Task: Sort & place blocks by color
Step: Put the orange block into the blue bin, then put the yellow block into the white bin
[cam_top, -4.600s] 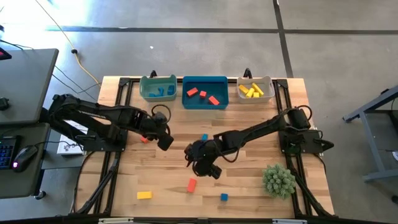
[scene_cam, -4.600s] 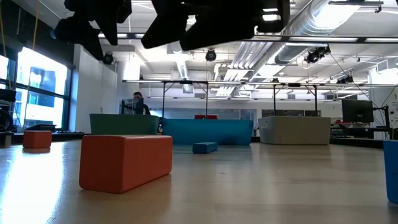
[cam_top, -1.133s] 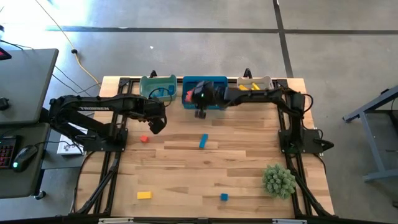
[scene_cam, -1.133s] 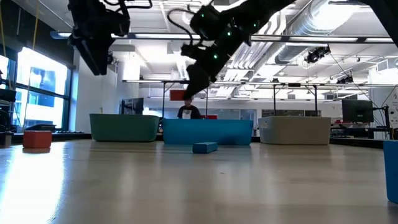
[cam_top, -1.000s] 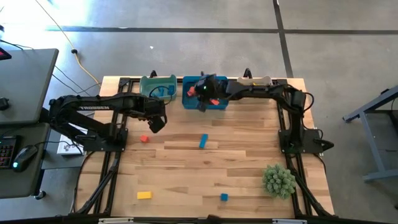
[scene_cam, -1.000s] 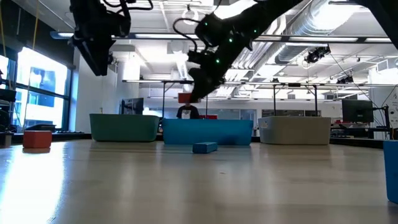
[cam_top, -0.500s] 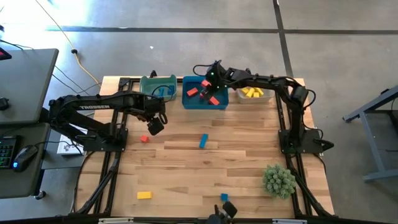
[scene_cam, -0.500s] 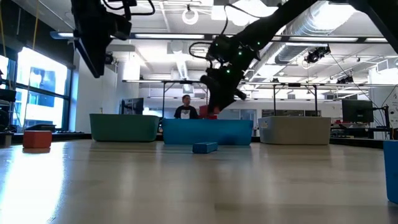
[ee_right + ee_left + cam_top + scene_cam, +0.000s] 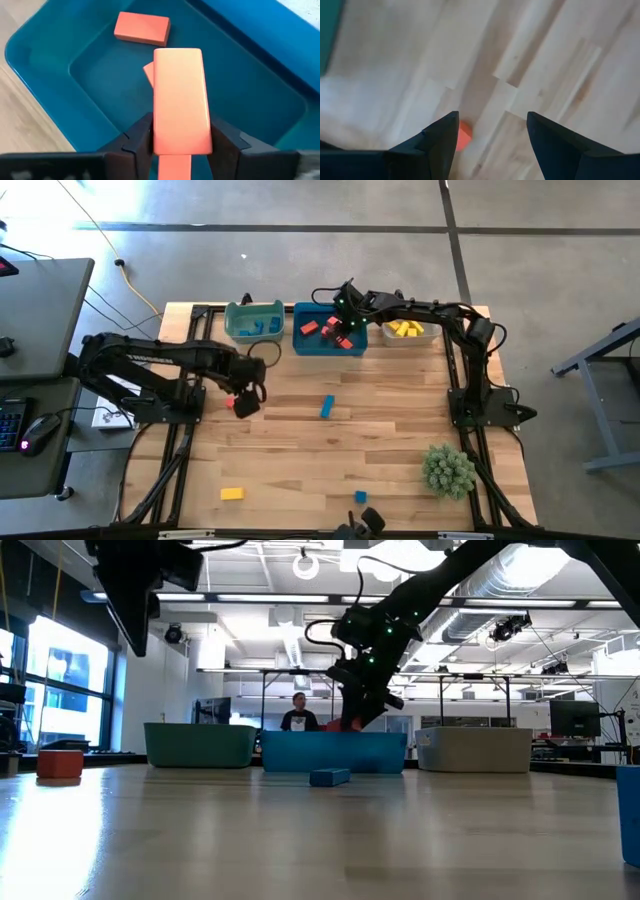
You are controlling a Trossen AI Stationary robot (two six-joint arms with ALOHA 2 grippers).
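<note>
My right gripper (image 9: pixel 343 330) is shut on a red bar (image 9: pixel 180 100) over the blue bin (image 9: pixel 310 345), which holds other red blocks (image 9: pixel 142 28). My left gripper (image 9: pixel 247 402) is open above the table, beside a red cube (image 9: pixel 464 135) that lies flat on the wood. That cube sits close to one of the gripper's fingers in the left wrist view. A blue bar (image 9: pixel 327 407), a yellow bar (image 9: pixel 232 493) and a blue cube (image 9: pixel 360 497) also lie flat on the table. My right gripper pinches the red bar's two long sides (image 9: pixel 161 135) between its two fingers, near the end closest to the wrist. The bar runs along the fingers and sticks out past their tips. The fingers slant down from above. The bar hangs clear above the bin's floor.
A teal bin (image 9: pixel 240 315) with blue blocks stands left of the blue bin, and a grey-white bin (image 9: pixel 432 315) with yellow blocks stands right of it, all at the far edge. A spiky green plant (image 9: pixel 447 469) stands near the right front. A person shows beyond the table (image 9: pixel 299 712).
My right gripper has carried the red bar from the table's near middle toward the far edge and the right, and lowered it over the blue bin's inside. My left gripper has moved a little to the left and now stands next to the red cube.
</note>
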